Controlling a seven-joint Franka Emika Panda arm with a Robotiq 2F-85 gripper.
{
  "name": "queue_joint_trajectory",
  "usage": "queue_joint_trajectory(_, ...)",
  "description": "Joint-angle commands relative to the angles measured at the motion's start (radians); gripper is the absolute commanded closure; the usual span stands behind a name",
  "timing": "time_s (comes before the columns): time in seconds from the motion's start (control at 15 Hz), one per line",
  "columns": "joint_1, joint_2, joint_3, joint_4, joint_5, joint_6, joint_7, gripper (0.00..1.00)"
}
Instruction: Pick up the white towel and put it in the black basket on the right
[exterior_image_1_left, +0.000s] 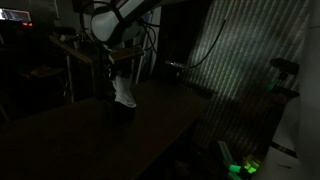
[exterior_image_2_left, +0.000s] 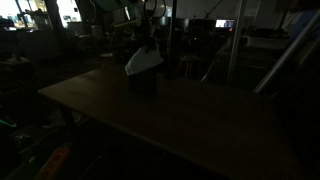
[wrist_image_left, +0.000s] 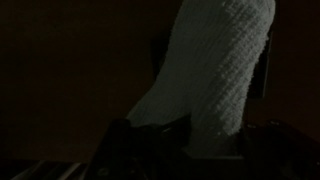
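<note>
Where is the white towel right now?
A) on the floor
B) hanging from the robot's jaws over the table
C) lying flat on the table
B: in both exterior views the white towel dangles from the jaws, lifted above the table.

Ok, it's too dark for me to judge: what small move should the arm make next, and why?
Probably lower the claw slightly before releasing: the white towel hangs from it directly over the black basket, with its lower end near the rim.
</note>
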Motion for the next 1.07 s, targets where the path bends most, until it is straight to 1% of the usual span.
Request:
queue_joint_trajectory(0.0, -0.029, -0.025, 0.002, -0.05, -0.016, 0.057, 0.005, 0.9)
queue_joint_trajectory(0.33, -0.036, -0.005, 0.017, -0.079, 0.016, 0.115, 0.003, 0.89)
queue_joint_trajectory(0.67, -0.04, 0.016, 0.04, -0.119, 0.067, 0.178, -0.018, 0.89)
queue_joint_trajectory(1.0, -0.046, 0.033, 0.049, -0.163, 0.127, 0.241, -0.036, 0.9)
